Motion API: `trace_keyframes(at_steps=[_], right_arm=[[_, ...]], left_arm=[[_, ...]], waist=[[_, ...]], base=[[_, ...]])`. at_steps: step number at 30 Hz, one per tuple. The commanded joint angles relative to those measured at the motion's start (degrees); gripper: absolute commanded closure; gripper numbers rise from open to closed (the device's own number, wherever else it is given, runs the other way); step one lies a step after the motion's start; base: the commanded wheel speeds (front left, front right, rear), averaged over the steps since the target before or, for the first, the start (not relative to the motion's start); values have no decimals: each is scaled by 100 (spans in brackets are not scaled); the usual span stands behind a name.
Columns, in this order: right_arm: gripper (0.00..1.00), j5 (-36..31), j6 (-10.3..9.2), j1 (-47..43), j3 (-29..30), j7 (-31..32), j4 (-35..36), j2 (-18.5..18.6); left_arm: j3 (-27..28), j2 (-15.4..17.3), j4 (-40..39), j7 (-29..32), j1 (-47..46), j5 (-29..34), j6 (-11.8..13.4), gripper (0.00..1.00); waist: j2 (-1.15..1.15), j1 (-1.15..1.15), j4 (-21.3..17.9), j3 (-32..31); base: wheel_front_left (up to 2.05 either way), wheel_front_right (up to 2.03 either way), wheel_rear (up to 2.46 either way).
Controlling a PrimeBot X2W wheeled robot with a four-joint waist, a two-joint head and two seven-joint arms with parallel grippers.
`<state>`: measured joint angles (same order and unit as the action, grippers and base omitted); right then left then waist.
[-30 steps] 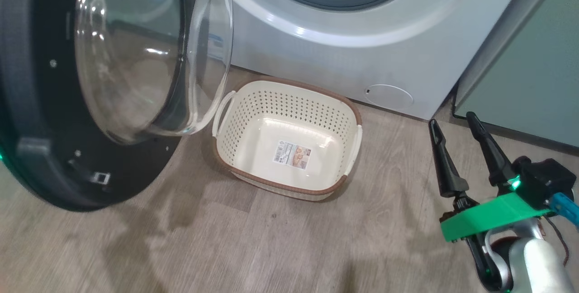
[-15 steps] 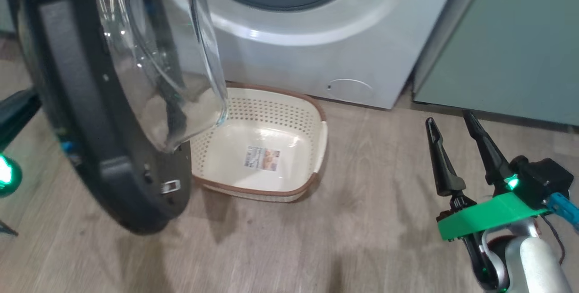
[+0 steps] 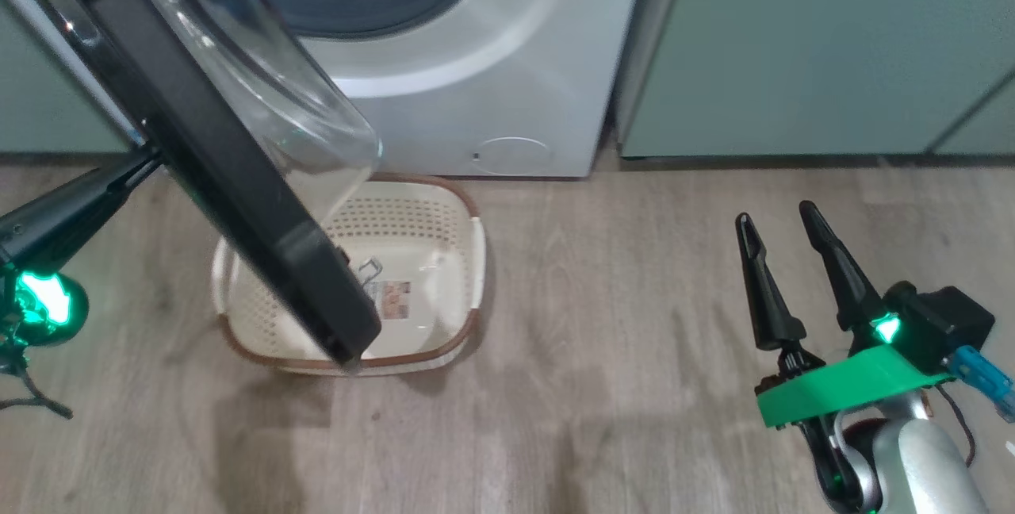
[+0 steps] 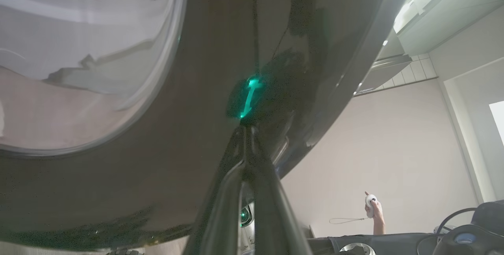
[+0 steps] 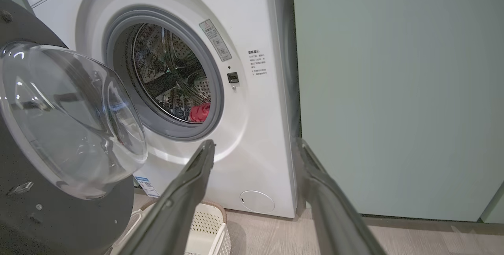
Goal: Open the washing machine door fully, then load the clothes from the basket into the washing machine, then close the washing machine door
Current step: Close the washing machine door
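- left gripper [image 4: 247, 130]: in its wrist view the two fingers are pinched together, with the tips right up against the glossy black ring of the washing machine door [image 4: 169, 176]. You can see its green light reflected in the ring.
- right gripper [image 3: 775, 215]: fingers spread apart and holding nothing. It hangs above the wood floor [image 3: 603, 355], well off to the right of everything else, and points toward the washing machine [image 3: 476, 78] and the pale green cabinet [image 3: 793, 46] next to it.
- the door is partly open. It's swung out at an angle, with the clear glass bowl bulging toward the drum opening.
- in the head view, the door's lower edge overlaps the left part of the basket [image 3: 464, 260].
- the basket sits on the floor just in front of the machine, and a paper label [image 3: 394, 299] shows on its bottom.
- the clothes [image 5: 200, 111] are a bit of red fabric, low in the steel drum behind the grey gasket.
- a person's hand [image 4: 375, 210] is way off by the wall in the left wrist view, holding a small white thing.
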<state>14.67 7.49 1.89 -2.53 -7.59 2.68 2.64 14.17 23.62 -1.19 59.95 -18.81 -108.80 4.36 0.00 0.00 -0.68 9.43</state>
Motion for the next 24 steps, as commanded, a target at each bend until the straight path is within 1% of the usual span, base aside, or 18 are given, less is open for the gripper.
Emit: trace_keyframes(at_steps=[1, 7, 13, 20, 24], right_arm=[[0, 55, 0, 216, -163, -67, 157, 23], [0, 166, 0, 204, -206, -188, 54, 23], [0, 313, 0, 248, -272, -328, -30, 23], [0, 444, 0, 336, -313, -483, -142, 23], [0, 522, 0, 394, -387, -554, -227, 23]], left_arm=[[188, 186, -245, 29, -327, 10, 52, 100], [185, 177, -407, -20, -416, 16, 204, 100], [234, 259, -393, -82, -628, 47, 329, 100], [214, 324, -204, -275, -1036, 175, 528, 100], [238, 331, -9, -453, -1352, 251, 575, 100]], waist=[[0, 0, -286, 34], [0, 0, -845, 100], [0, 0, -1373, 288], [0, 0, -1797, 586], [0, 0, -1983, 709]], base=[[0, 0, 0], [0, 0, 0], [0, 0, 0], [0, 0, 0], [0, 0, 0]])
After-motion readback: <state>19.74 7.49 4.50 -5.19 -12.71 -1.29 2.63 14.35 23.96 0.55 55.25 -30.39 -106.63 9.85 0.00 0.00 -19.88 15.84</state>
